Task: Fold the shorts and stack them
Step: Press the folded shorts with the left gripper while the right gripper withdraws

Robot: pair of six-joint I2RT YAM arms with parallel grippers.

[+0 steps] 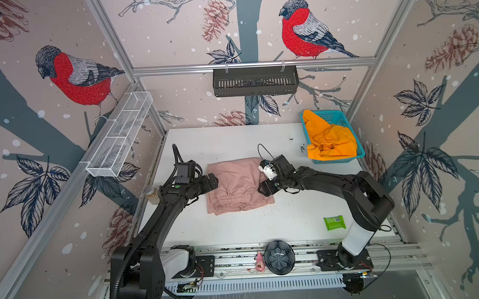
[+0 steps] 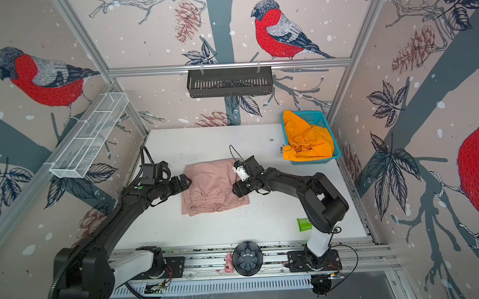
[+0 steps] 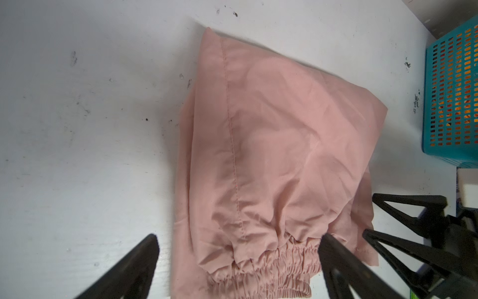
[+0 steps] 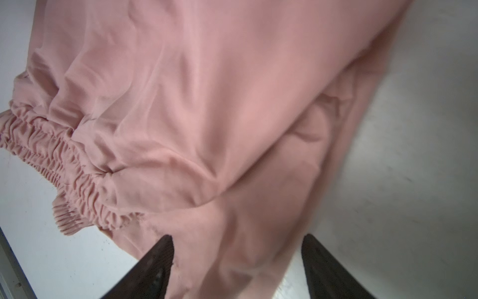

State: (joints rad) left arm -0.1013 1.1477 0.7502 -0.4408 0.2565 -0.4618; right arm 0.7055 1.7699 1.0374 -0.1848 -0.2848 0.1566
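The left gripper [image 1: 214, 181] stood at the left edge of the pink shorts [image 1: 238, 183], its jaws spread wide and holding nothing. The pink shorts lay folded mid-table [image 1: 232, 139], with the waistband [image 1: 232, 203] toward the robot's side. The right gripper [image 1: 264, 189] stood at their right edge, jaws likewise apart above the fabric. Farther right, the orange shorts [image 1: 328, 141] lay crumpled in the teal basket [image 1: 338, 115].

Tally: I count two pairs.
Pink shorts [image 1: 238, 183], one; orange shorts [image 1: 330, 141], one; basket [image 1: 337, 118], one; green packet [image 1: 334, 223], one; jar [image 1: 151, 194], one.
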